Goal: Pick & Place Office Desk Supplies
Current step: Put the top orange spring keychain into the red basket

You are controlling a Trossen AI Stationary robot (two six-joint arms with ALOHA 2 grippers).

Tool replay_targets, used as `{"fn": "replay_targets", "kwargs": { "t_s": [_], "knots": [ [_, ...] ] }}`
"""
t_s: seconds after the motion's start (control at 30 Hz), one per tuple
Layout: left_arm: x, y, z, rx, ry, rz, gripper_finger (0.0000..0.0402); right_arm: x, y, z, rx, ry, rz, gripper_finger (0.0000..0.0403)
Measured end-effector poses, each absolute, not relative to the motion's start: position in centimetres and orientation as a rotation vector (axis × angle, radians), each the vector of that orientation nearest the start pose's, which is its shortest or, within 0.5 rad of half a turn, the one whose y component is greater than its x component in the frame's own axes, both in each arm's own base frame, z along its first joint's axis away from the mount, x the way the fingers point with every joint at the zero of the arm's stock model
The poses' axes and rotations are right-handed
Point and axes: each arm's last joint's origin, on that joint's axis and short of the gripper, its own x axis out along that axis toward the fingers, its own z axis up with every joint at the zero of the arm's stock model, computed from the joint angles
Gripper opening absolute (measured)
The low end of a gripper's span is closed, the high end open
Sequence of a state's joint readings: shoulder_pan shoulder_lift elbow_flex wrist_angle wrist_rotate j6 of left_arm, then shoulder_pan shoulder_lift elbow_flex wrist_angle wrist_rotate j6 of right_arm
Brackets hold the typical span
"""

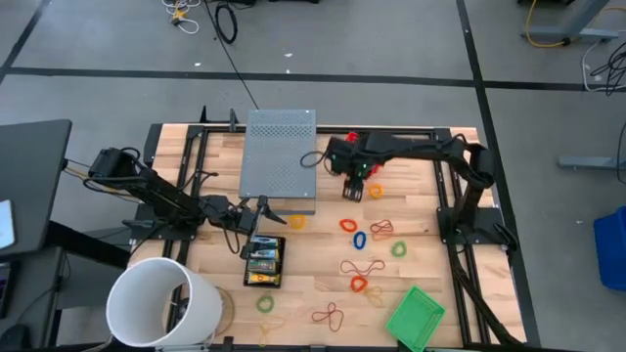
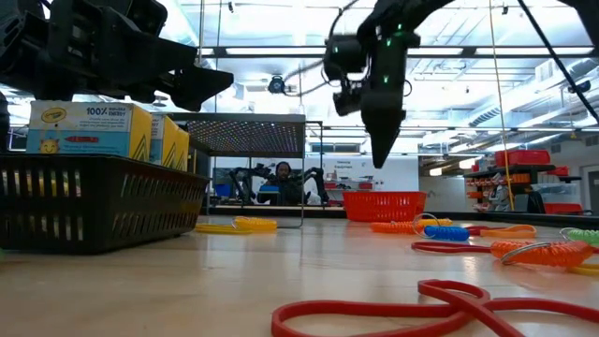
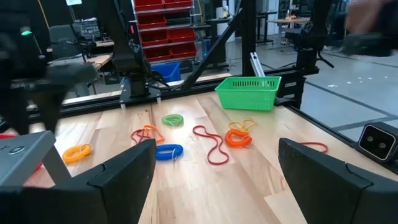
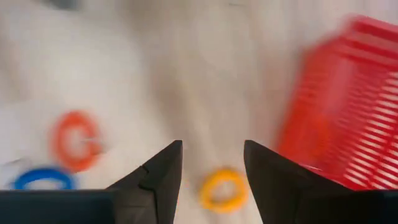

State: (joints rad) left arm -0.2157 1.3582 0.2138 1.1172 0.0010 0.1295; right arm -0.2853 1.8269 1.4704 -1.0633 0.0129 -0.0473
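Here the right gripper [image 4: 211, 165] hangs above the worktop [image 4: 155, 74], fingers parted and empty; a yellow band [image 4: 224, 188] lies just below it, the red basket [image 4: 345, 121] beside. The left gripper [image 3: 214, 168] gapes, empty, over the crayon boxes [image 1: 263, 260].

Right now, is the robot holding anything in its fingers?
No. The right gripper hangs open above a yellow rubber band, and the left gripper is open and empty too.

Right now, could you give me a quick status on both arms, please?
Right tool open, above yellow band, beside red basket. Left tool open, empty, over black basket of crayon boxes. Nothing in the way.
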Motion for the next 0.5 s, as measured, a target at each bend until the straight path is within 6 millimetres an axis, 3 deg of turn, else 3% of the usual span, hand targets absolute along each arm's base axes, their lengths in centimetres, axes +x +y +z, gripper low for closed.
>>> {"fn": "replay_targets", "kwargs": {
  "t_s": [0.3,0.5],
  "knots": [
    [21.2,-4.7,16.1,0.129,0.012,-0.228,0.0339,35.5,-2.6,22.2,0.153,1.391,-0.049,0.0180],
    [21.2,-4.7,16.2,0.124,-0.003,-0.250,0.0339,35.0,-0.7,19.9,0.127,1.407,-0.015,0.0180]
  ]
}}
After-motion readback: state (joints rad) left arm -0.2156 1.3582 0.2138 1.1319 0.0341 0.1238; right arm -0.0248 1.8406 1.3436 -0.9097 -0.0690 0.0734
